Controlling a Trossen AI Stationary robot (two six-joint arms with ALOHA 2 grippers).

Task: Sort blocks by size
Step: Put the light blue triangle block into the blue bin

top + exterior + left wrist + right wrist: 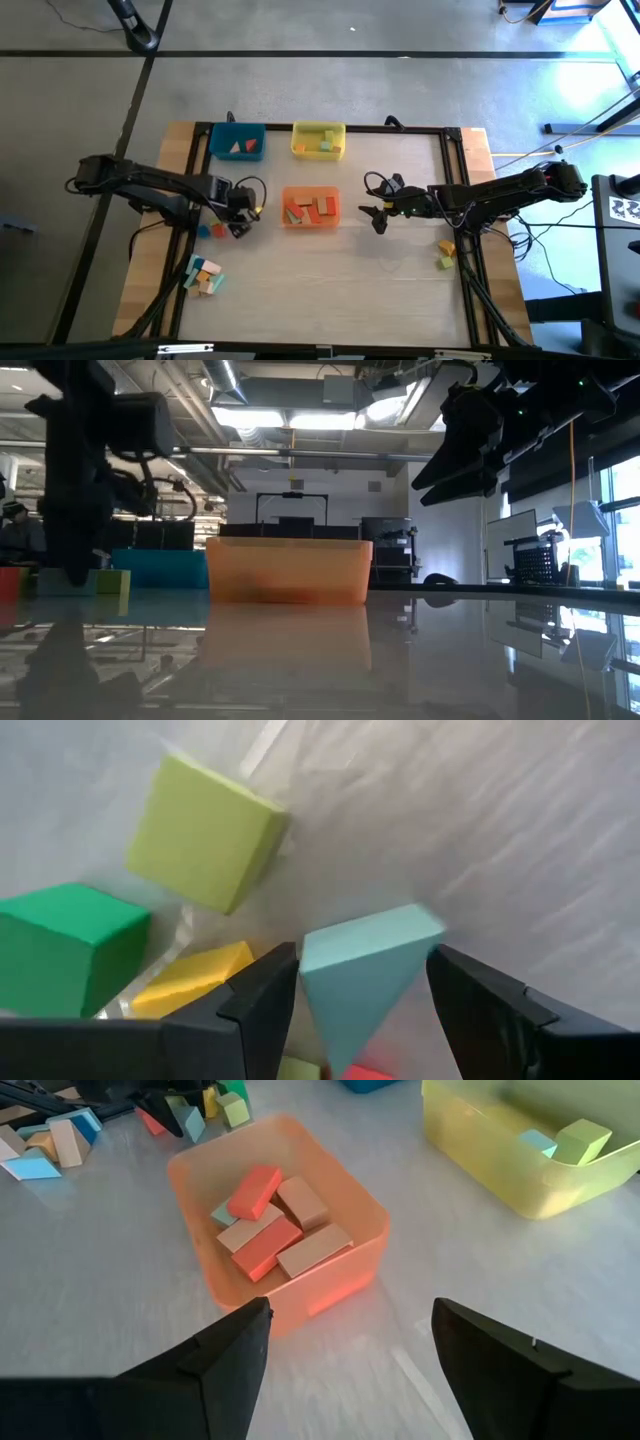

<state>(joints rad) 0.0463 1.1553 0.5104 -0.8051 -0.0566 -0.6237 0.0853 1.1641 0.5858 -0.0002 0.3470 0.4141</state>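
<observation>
orange tray holding red and wood blocks, yellow tray holding a few

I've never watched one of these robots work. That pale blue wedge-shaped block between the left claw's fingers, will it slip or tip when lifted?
The pale blue block tapers to a point between the left gripper fingers, so flat pads may slide along its slanted faces. It looks rigid, probably light. Pushed instead, its flat faces should slide, not roll.

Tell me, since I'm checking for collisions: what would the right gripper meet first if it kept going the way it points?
Probably the orange tray: the open right gripper faces its near wall, though the gap is hard to judge.
</observation>
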